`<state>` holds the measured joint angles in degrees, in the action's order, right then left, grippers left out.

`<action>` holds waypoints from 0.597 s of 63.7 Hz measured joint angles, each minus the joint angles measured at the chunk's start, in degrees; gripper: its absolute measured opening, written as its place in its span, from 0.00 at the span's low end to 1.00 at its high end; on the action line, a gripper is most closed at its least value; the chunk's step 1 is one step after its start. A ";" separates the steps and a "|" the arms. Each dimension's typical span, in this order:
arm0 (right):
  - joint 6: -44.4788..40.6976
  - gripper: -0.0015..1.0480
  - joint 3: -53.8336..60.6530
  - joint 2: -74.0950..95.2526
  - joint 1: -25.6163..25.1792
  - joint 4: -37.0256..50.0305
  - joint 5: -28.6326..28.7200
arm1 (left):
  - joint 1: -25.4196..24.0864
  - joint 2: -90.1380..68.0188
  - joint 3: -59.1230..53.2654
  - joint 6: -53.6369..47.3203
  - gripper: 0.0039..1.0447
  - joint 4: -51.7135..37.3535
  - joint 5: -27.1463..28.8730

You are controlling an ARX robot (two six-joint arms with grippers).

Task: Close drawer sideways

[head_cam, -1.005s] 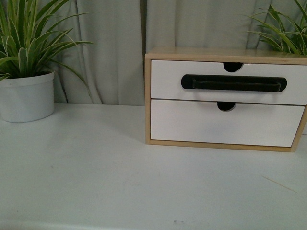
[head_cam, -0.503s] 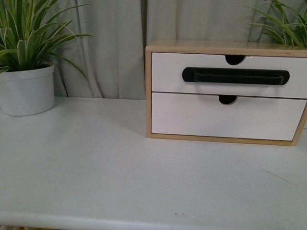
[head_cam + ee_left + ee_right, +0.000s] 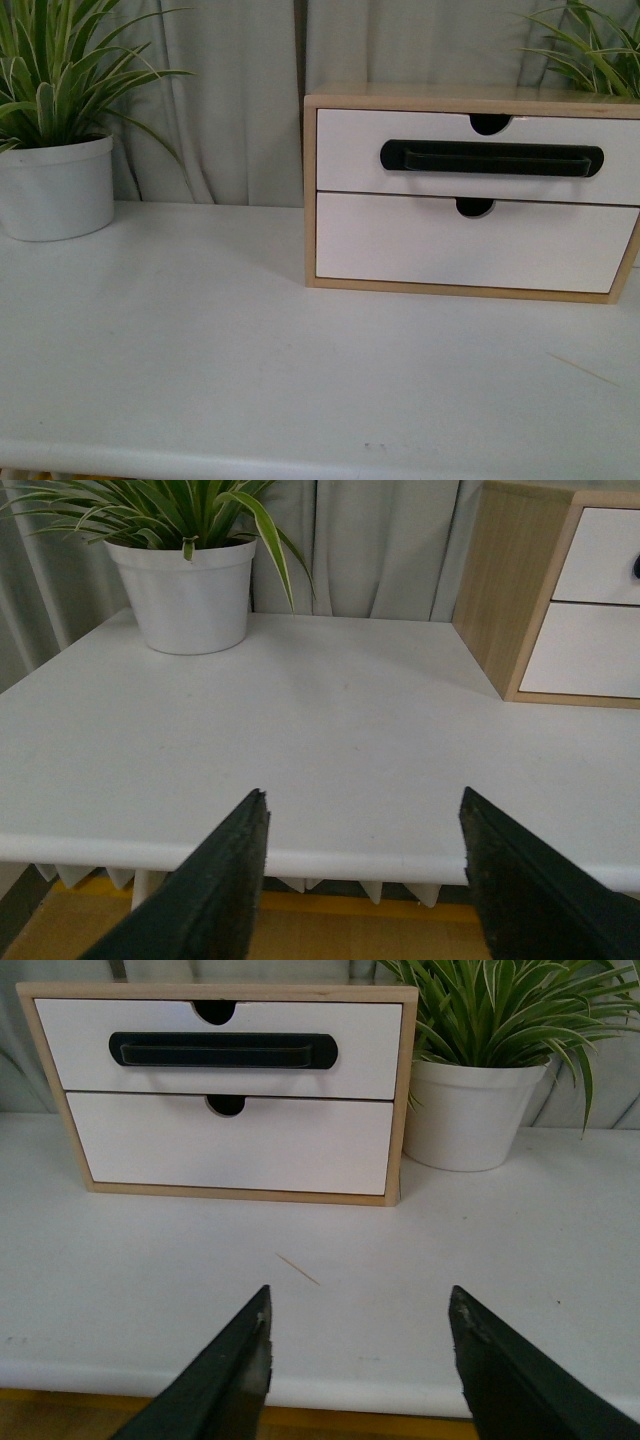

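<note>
Since drawer (image 3: 478,153) sits flush in cabinet (image 3: 310,190), likely closed already; left end effector (image 3: 365,865) and right end effector (image 3: 360,1360) both spread wide, empty, back at counter (image 3: 200,340) edge.

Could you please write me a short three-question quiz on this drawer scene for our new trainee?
1. True or false: the left gripper and the right gripper are both open and hold nothing.
2. Which carries the black bar handle: A, the upper drawer; B, the lower drawer; C, both?
3. In the right wrist view, what stands beside the cabinet?

Key
1. True: each pair of jaws is spread over the near edge of the table, short of the cabinet.
2. A.
3. A potted plant in a white pot.
</note>
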<state>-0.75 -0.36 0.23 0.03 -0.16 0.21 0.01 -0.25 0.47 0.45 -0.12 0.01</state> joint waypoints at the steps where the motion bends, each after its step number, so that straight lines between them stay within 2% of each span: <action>1: 0.00 0.54 0.02 0.00 0.00 0.00 0.00 | 0.00 0.00 0.00 0.00 0.62 0.00 0.00; 13: 0.00 0.88 0.02 0.00 0.00 0.00 0.00 | 0.00 0.00 0.00 -0.02 0.96 0.00 0.00; 15: 0.04 0.93 0.00 0.00 0.00 0.00 0.00 | 0.00 0.00 0.00 -0.07 0.96 0.00 0.00; 20: 0.09 0.91 0.00 0.00 0.00 0.00 0.00 | 0.00 0.00 0.00 -0.07 0.94 0.00 0.00; 38: 0.09 0.91 0.00 0.00 0.00 0.00 0.00 | 0.00 0.00 0.00 -0.07 0.95 0.00 0.00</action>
<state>-0.67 -0.36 0.23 0.03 -0.16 0.21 0.01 -0.25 0.47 0.38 -0.12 0.01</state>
